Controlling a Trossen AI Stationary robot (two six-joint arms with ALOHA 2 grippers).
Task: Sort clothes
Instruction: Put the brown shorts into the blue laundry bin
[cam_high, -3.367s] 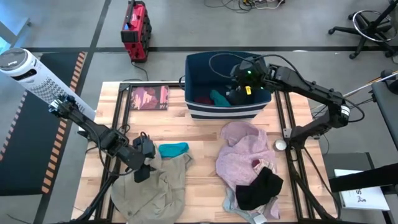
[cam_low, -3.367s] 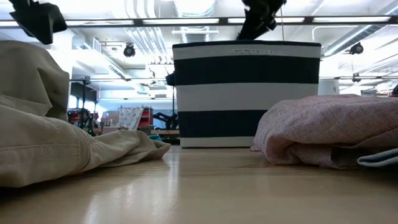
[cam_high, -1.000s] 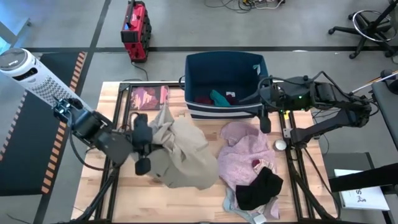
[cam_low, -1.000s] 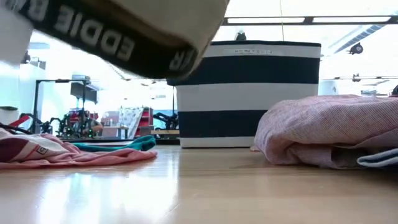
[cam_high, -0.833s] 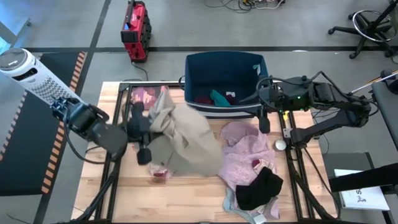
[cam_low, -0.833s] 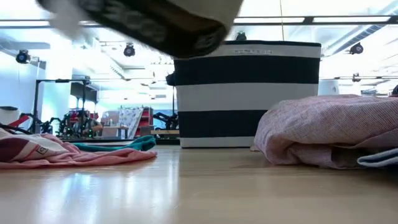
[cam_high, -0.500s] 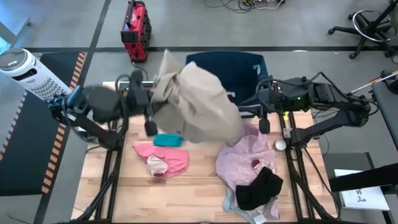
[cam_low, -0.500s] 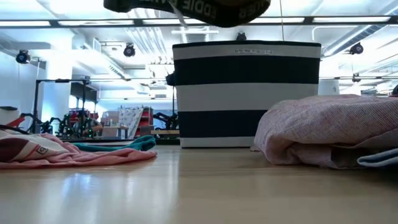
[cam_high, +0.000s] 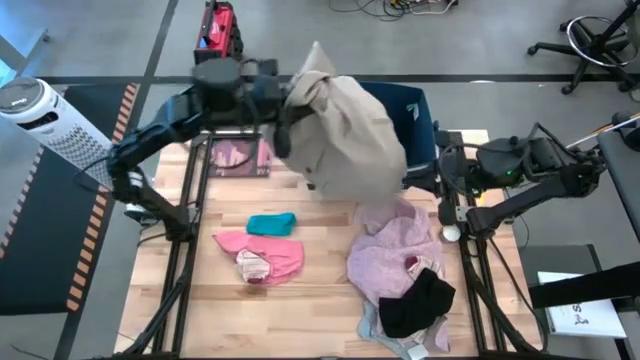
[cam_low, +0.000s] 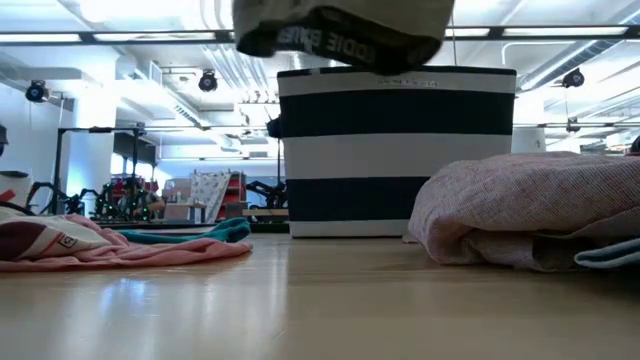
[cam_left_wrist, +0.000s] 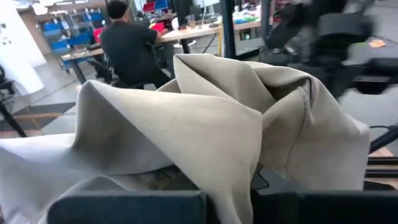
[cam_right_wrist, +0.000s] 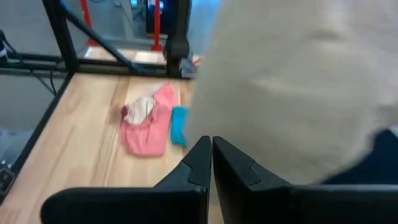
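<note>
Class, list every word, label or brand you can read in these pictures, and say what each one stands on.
"EDDIE BAUER", partly legible, upside down: on the dark waistband of the beige garment held by the left gripper.
Small label on the striped bin's top rim: too small to read.
Mark on the pink garment: unreadable.

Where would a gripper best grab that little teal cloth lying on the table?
Probably from straight above, pinching the middle of the small teal cloth. It lies flat and alone on the wooden table, just beyond the pink garment, so nothing blocks a downward approach.

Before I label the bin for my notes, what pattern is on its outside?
Wide navy and white horizontal stripes on the bin, clearest in the low view.
</note>
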